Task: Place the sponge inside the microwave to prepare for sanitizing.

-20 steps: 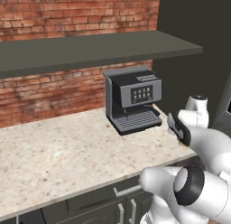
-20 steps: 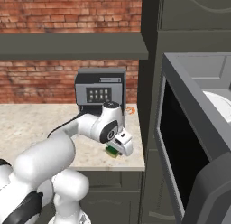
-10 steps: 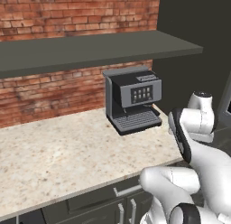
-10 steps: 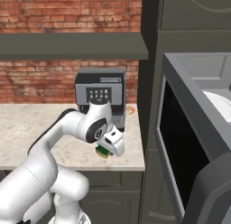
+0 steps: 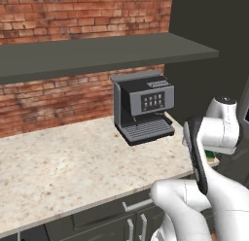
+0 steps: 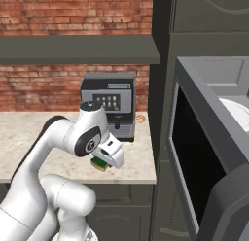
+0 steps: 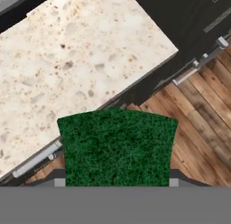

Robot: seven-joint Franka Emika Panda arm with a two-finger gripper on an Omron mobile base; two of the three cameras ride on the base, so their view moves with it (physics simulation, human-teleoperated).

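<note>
My gripper [image 6: 104,160] is shut on the sponge [image 6: 100,163], a small green-topped block with a yellow lower layer, held just above the front edge of the counter [image 6: 131,169]. In the hand view the sponge [image 7: 117,146] sits between my gripper's [image 7: 116,182] jaws, with the counter edge and wooden floor beyond it. A sliver of the sponge [image 5: 209,154] peeks out behind my forearm in the left base view. The microwave [image 6: 204,75] stands to the right, its dark glass door [image 6: 194,172] swung open and a white plate [image 6: 237,113] inside.
A grey coffee machine [image 6: 111,101] stands at the back of the counter against the brick wall, under a dark shelf [image 6: 73,48]. A small orange object [image 6: 140,119] lies beside it. A tall dark cabinet [image 6: 163,65] separates the counter from the microwave.
The arm has drawn the held sponge back from the counter's right end toward its front edge, leftward in the right base view. The grip has stayed the same.
</note>
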